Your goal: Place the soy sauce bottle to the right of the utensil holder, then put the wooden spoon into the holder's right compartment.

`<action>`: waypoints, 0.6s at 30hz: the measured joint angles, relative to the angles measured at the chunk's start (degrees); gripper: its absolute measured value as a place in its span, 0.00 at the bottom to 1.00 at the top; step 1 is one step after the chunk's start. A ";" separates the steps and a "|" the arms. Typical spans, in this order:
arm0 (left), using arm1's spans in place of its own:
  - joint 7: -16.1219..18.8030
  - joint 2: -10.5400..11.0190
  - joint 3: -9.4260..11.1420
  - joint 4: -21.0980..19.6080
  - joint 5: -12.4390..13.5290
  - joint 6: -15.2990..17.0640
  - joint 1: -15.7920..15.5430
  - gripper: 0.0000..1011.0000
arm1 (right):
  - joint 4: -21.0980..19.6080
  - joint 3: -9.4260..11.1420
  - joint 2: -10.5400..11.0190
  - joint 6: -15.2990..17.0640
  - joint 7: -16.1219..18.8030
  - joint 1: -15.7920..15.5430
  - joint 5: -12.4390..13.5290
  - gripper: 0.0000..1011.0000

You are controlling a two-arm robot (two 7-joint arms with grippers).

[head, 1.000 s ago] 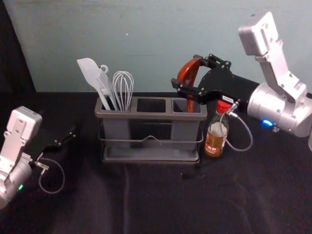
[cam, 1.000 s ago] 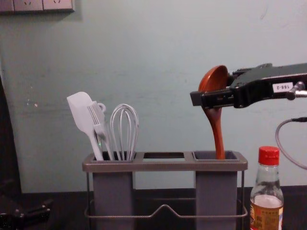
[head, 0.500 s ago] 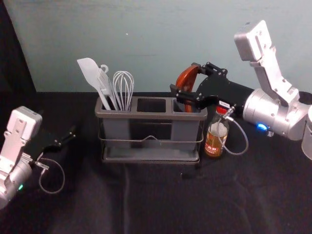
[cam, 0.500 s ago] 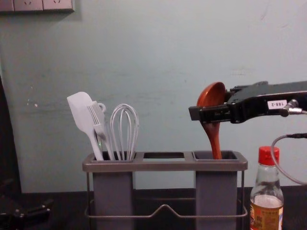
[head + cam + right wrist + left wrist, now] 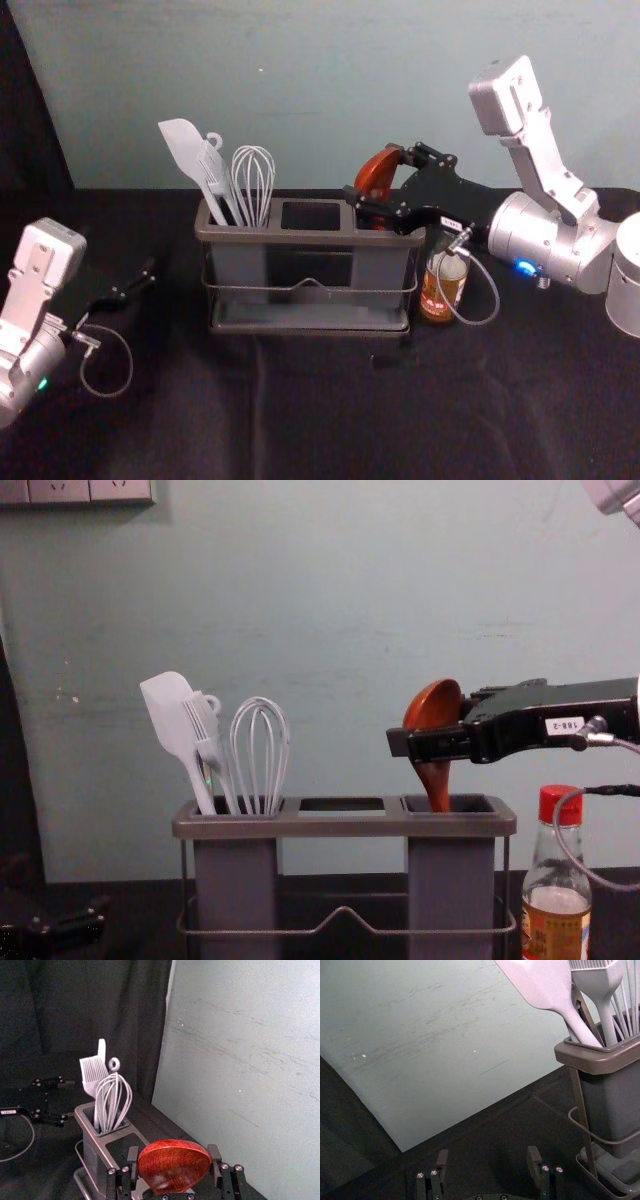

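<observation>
While your right gripper [image 5: 173, 1153] clamps the wooden spoon [image 5: 433, 708] in the utensil holder's [image 5: 342, 825] right compartment [image 5: 450, 885], seat it, then release; left gripper [image 5: 488, 1156] gapes left of it.

A plain, pale grey-green wall [image 5: 320, 90] stands at the far side, marked by faint scuffs [image 5: 427, 1035] and a few small white specks. On the left, a black curtain [image 5: 75, 1010] hangs in soft vertical folds. Black cloth [image 5: 330, 420] (lightly creased) spreads across the near surface. High on the wall's left is a row of what look like power sockets [image 5: 60, 492], partly cut off.
</observation>
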 joint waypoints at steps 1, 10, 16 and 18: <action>0.00 0.00 0.00 0.00 0.00 0.00 0.00 1.00 | 0.09 -0.05 -0.01 -0.02 -0.01 0.00 0.01 0.83; 0.00 0.00 0.00 0.00 0.00 0.00 0.00 1.00 | 0.92 -0.20 -0.09 0.69 -0.25 0.24 0.70 0.83; 0.00 0.00 0.00 0.00 0.00 0.00 0.00 1.00 | 0.94 -0.17 -0.09 0.75 -0.23 0.24 0.78 0.83; 0.00 0.00 0.00 0.00 0.01 0.00 0.00 1.00 | 0.90 -0.16 -0.09 0.73 -0.24 0.23 0.76 0.83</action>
